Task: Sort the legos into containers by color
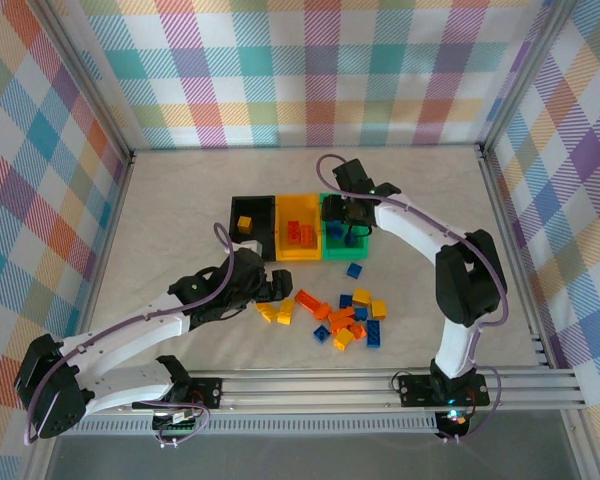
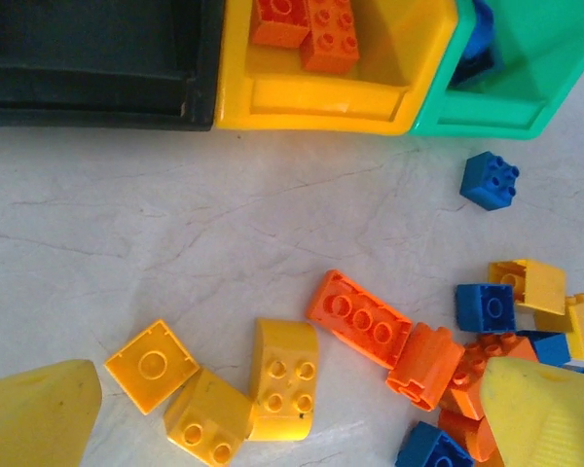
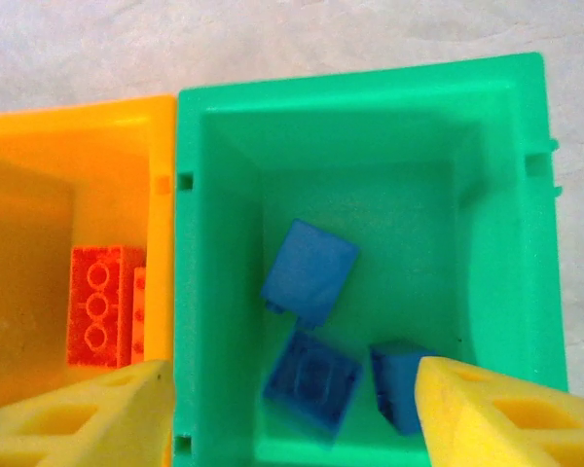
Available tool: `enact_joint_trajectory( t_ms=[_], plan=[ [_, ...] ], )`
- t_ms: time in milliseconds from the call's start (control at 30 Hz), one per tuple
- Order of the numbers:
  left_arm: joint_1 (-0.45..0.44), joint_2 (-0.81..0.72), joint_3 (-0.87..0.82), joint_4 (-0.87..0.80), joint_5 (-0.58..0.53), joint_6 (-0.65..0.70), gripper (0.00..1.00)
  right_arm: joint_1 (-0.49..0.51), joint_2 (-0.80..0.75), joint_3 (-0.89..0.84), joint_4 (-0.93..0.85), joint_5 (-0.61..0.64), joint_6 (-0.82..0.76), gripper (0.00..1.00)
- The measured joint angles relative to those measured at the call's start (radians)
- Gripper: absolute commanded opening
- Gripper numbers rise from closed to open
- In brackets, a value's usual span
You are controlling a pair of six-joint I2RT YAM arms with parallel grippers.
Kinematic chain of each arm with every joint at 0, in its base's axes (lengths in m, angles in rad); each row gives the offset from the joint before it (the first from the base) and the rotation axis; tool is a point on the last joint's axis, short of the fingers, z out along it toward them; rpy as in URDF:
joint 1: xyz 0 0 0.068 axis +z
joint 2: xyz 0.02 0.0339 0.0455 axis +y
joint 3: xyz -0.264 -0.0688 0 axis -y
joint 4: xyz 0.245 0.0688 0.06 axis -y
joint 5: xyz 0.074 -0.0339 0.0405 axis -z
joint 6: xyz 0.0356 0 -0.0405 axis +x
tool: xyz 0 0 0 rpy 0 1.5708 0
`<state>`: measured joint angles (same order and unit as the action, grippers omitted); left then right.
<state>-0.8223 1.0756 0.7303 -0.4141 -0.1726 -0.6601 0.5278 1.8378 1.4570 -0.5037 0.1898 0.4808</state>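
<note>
The containers stand in a row: a black bin with one yellow lego, a yellow-orange bin with orange legos, and a green bin. Three blue legos lie in the green bin. My right gripper hangs open over that bin, with nothing held between its fingers. The left gripper is open well above the table. Three yellow legos and a long orange lego lie on the table well below its fingers.
A loose pile of orange, yellow and blue legos lies in front of the bins. One blue lego sits alone near the green bin. Metal frame rails and checked walls enclose the table.
</note>
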Motion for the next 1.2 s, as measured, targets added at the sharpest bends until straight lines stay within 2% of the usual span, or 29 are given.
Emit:
enact_joint_trajectory(
  t_ms=[200, 367, 567, 733, 933, 1200],
  plan=[
    [0.005, 0.009, -0.002, -0.003, 0.025, 0.016, 0.97, -0.007, -0.036, -0.023, 0.013, -0.026, 0.000, 0.77],
    [-0.010, 0.095, 0.006, -0.006, 0.068, 0.034, 0.90, 0.018, -0.211, -0.196, 0.046, -0.042, 0.001, 0.77],
    [-0.089, 0.218, 0.026, -0.040, 0.048, 0.038, 0.86, 0.039, -0.379, -0.420, 0.097, -0.069, 0.013, 0.77],
    [-0.098, 0.227, 0.012, -0.057, -0.008, 0.013, 0.73, 0.039, -0.433, -0.538, 0.114, -0.079, 0.035, 0.77],
    [-0.099, 0.243, -0.003, -0.058, -0.023, -0.004, 0.66, 0.039, -0.465, -0.580, 0.133, -0.082, 0.047, 0.77],
    [-0.158, 0.282, 0.051, -0.072, -0.035, 0.006, 0.66, 0.039, -0.495, -0.608, 0.168, -0.086, 0.061, 0.77]
  ],
)
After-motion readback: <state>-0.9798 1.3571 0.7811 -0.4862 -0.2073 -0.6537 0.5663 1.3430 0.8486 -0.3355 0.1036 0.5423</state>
